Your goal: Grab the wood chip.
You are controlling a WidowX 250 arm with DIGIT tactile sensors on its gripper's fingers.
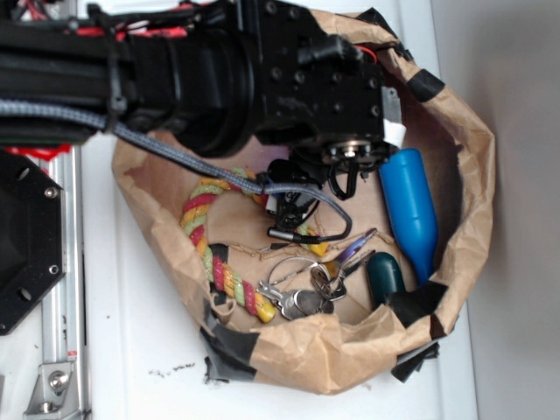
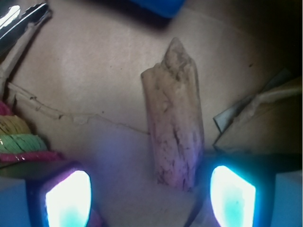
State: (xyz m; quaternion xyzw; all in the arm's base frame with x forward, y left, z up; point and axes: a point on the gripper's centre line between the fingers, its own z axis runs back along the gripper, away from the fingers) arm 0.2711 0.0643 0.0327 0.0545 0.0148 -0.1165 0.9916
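In the wrist view the wood chip lies flat on the brown paper floor, long axis running away from me, pointed end far, blunt end near. My gripper is open; its two glowing pads stand wide apart at the bottom. The chip's near end lies between them, closer to the right pad, touching neither. In the exterior view the black arm and gripper reach down into the paper bag and hide the chip.
A blue bottle lies at the bag's right, its edge at the top of the wrist view. A coloured rope ring, keys and a dark green object lie in the bag. Torn paper flaps are right of the chip.
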